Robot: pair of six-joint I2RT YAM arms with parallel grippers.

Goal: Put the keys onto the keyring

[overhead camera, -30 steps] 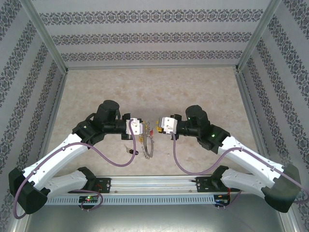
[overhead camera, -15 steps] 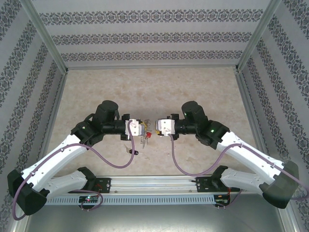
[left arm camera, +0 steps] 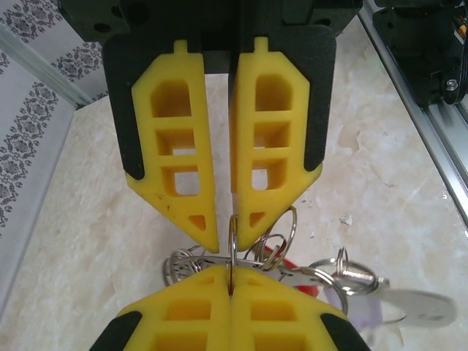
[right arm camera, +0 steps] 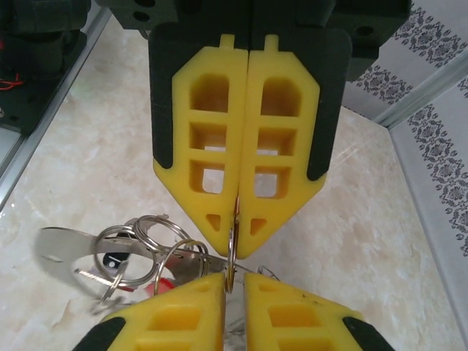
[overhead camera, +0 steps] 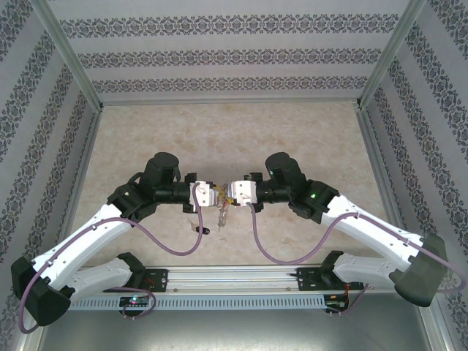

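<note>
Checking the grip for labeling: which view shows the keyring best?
Right wrist: the keyring wire is pinched in the left claw, hanging loops spread out alongside. Left wrist shows the wire in the left claw, loops partly hidden. Top external gives a tiny tangle between the claws.

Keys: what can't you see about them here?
- Top view: the keyring is too small to tell its pieces apart.
- Right wrist view: the key is mostly hidden behind silvery rings.
- Left wrist view: the keyring's lower part is hidden by the right gripper.
</note>
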